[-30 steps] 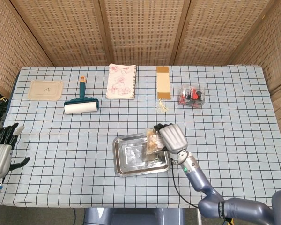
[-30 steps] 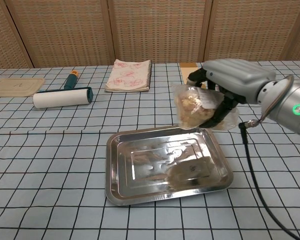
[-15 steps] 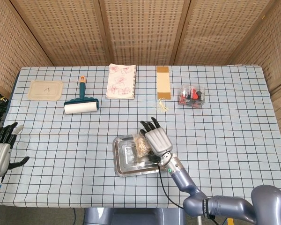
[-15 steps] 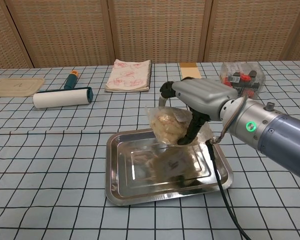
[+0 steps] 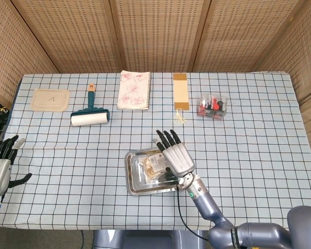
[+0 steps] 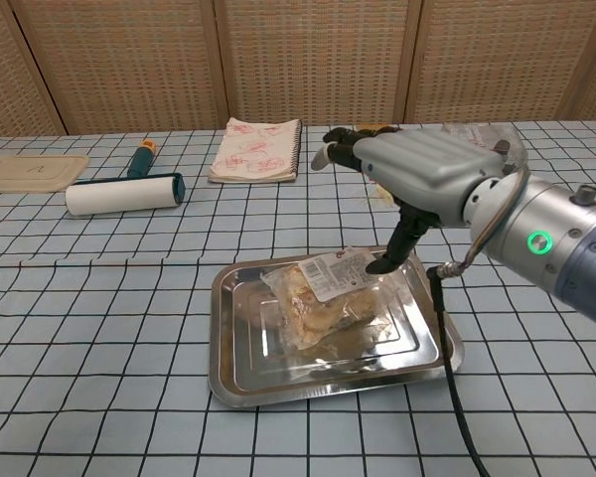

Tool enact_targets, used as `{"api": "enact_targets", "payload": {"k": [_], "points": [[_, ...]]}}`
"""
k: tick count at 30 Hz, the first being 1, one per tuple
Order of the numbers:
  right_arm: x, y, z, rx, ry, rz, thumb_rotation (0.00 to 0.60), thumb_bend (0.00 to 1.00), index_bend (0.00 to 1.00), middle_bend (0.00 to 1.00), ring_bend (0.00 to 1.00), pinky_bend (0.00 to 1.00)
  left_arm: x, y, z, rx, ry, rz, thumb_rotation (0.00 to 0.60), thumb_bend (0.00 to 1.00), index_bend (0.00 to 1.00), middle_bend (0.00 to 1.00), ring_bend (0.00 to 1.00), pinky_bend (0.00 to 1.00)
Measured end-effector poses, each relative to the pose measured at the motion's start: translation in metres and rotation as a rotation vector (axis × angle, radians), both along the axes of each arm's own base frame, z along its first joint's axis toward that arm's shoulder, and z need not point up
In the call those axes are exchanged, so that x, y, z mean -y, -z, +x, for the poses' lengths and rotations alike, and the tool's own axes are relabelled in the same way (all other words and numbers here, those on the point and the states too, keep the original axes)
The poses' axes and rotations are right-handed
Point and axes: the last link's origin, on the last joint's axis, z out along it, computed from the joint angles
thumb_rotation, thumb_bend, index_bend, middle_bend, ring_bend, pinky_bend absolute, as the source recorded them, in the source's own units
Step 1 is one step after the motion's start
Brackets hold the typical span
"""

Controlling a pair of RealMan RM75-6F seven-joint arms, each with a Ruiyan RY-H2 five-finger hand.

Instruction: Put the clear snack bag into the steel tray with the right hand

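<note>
Clear snack bag (image 6: pixel 328 294) lying flat inside the steel tray (image 6: pixel 240 373), long axis along the tray's length, printed label end toward the tray's far right corner. Right hand (image 6: pixel 417 169) above the tray, fingers spread, thumb tip above the bag.

Both views are bright and evenly lit from overhead, with soft, short shadows lying close under things on the tabletop (image 5: pixel 249 155). The steel tray (image 6: pixel 233 368) throws mirror-like glare and smeared reflections along its floor and rim, and the clear snack bag (image 6: pixel 323 298) carries small highlights. Focus is sharp across the head view; in the chest view the right hand (image 6: pixel 417 174) looms large and slightly soft at its near edge.
</note>
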Motion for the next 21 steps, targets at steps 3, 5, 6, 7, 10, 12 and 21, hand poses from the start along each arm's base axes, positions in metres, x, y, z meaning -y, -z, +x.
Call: {"api": "enact_targets", "payload": {"k": [3, 5, 6, 7, 10, 12, 21], "points": [[0.004, -0.016, -0.009, -0.025, 0.006, -0.045, 0.6, 0.15, 0.17, 0.0, 0.0, 0.0, 0.0, 0.0, -0.001, -0.001, -0.003, 0.0, 0.6, 0.18, 0.0, 0.0, 0.0, 0.0], [0.008, -0.03, -0.021, -0.05, 0.019, -0.083, 0.6, 0.15, 0.17, 0.0, 0.0, 0.0, -0.001, 0.0, -0.001, -0.004, -0.004, 0.0, 0.6, 0.18, 0.0, 0.0, 0.0, 0.0], [0.009, -0.037, -0.027, -0.061, 0.027, -0.102, 0.6, 0.15, 0.17, 0.0, 0.0, 0.0, -0.001, 0.001, -0.001, -0.006, -0.004, 0.0, 0.6, 0.18, 0.0, 0.0, 0.0, 0.0], [0.011, -0.047, -0.038, -0.077, 0.04, -0.127, 0.6, 0.15, 0.17, 0.0, 0.0, 0.0, -0.001, 0.001, -0.001, -0.008, -0.004, 0.001, 0.6, 0.18, 0.0, 0.0, 0.0, 0.0], [0.013, -0.07, -0.067, -0.108, 0.077, -0.183, 0.6, 0.15, 0.15, 0.0, 0.0, 0.0, -0.002, 0.003, -0.001, -0.015, -0.004, 0.003, 0.6, 0.18, 0.0, 0.0, 0.0, 0.0], [0.012, -0.082, -0.087, -0.125, 0.105, -0.215, 0.6, 0.15, 0.13, 0.0, 0.0, 0.0, -0.002, 0.004, -0.001, -0.019, -0.005, 0.005, 0.6, 0.18, 0.0, 0.0, 0.0, 0.0], [-0.005, -0.129, -0.17, -0.09, 0.243, -0.317, 0.6, 0.15, 0.12, 0.0, 0.0, 0.0, -0.003, 0.01, -0.001, -0.042, 0.007, 0.006, 0.6, 0.18, 0.0, 0.0, 0.0, 0.0]]}}
